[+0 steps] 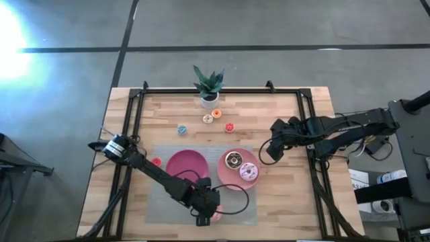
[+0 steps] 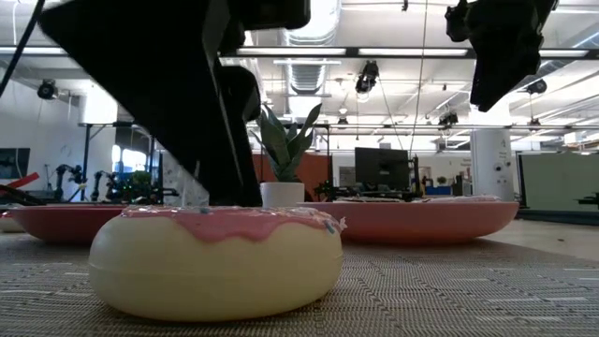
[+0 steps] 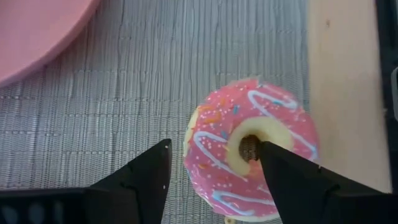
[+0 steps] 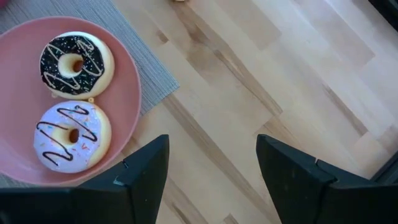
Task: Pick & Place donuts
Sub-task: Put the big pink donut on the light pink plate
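The pink-iced donut [image 3: 252, 146] lies flat on the grey mat near the table's near edge [image 1: 216, 216] [image 2: 217, 262]. My left gripper [image 3: 214, 149] is open above it, pointing down. One finger [image 3: 277, 165] stands over the donut's hole and the other [image 3: 155, 171] outside its rim. The chocolate donut [image 4: 76, 63] and the lilac donut [image 4: 71, 135] lie on the right pink plate [image 1: 228, 180]. Tiny blue [image 1: 181, 128], cream [image 1: 208, 119], orange [image 1: 217, 114] and red [image 1: 229, 127] donuts lie on the wood farther back. My right gripper [image 4: 212, 140] hangs open over bare wood right of that plate [image 1: 267, 153]. My left gripper comes at the pink donut from above, its fingers astride one side of the ring [image 3: 208, 149]. I cannot tell whether either finger touches it. The donut rests flat on the mat.
A second pink plate [image 1: 186, 166] sits on the mat [image 1: 161, 198] left of the first. A small red piece [image 1: 156, 161] lies at the mat's left edge. A potted plant [image 1: 209, 84] stands at the far edge. Black rails [image 1: 131, 134] run along the table's sides.
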